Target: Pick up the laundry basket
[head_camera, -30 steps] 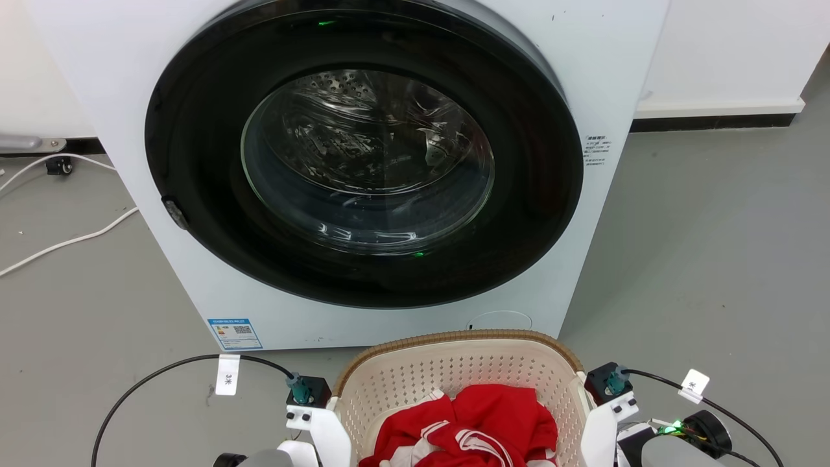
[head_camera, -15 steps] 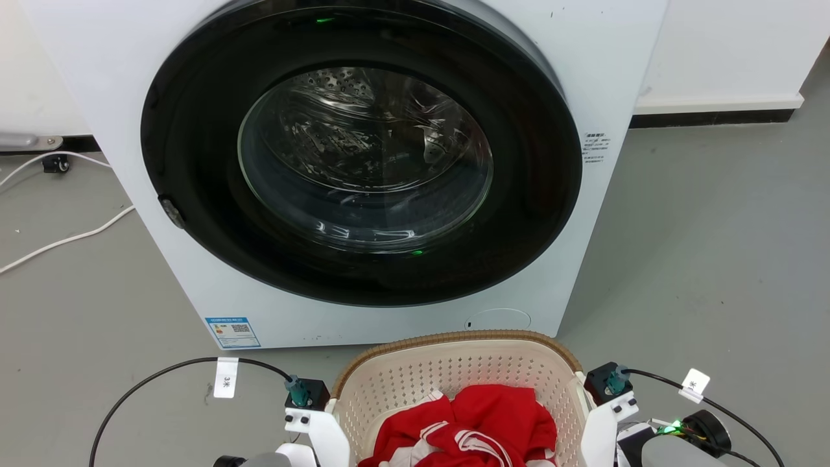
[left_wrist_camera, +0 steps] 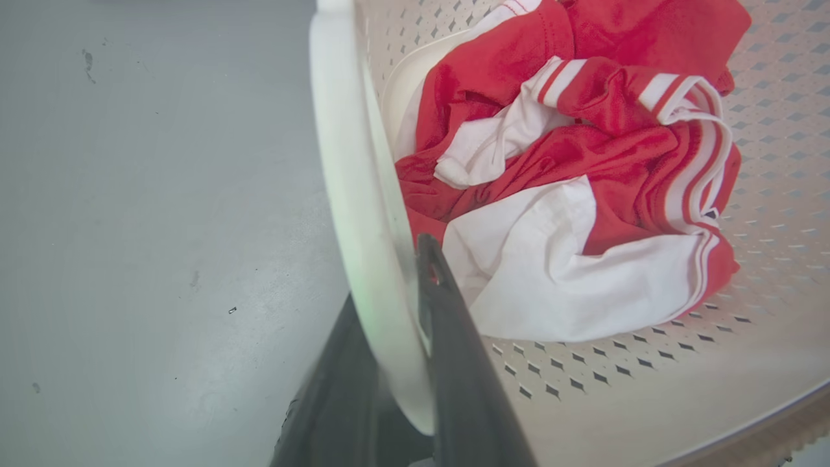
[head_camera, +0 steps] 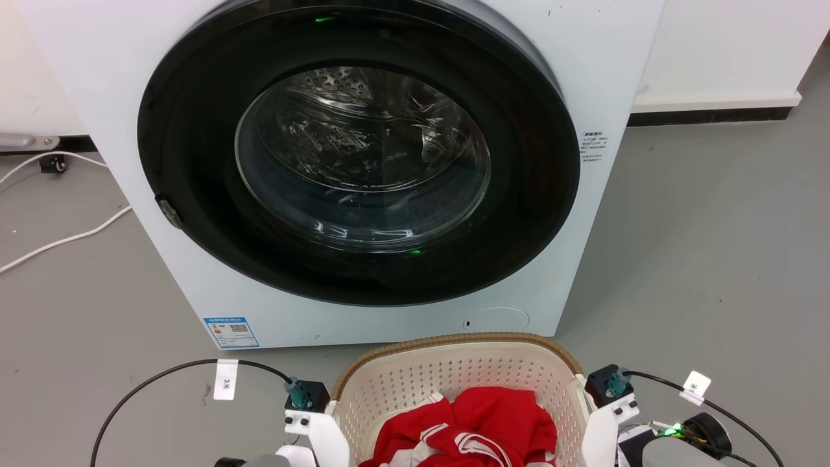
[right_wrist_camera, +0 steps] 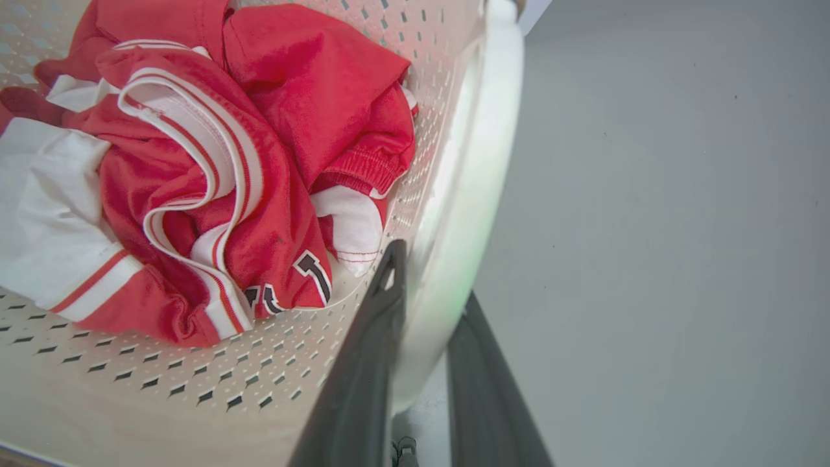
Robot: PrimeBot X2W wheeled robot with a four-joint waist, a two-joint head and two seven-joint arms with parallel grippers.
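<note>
basket [head_camera: 454, 363] near the washer [head_camera: 583, 65], between the arms | left gripper [left_wrist_camera: 392, 285] clamped on left handle [left_wrist_camera: 350, 162], right gripper [right_wrist_camera: 431, 272] on right handle [right_wrist_camera: 480, 162] | past second: only the view drifted, basket stayed put between grippers | my guess: grips are good, lift barely started

White screwed wrist brackets [head_camera: 316, 429]; black white-tagged cables [head_camera: 194, 362]; dark tapered gripper fingers [left_wrist_camera: 457, 363]
</note>
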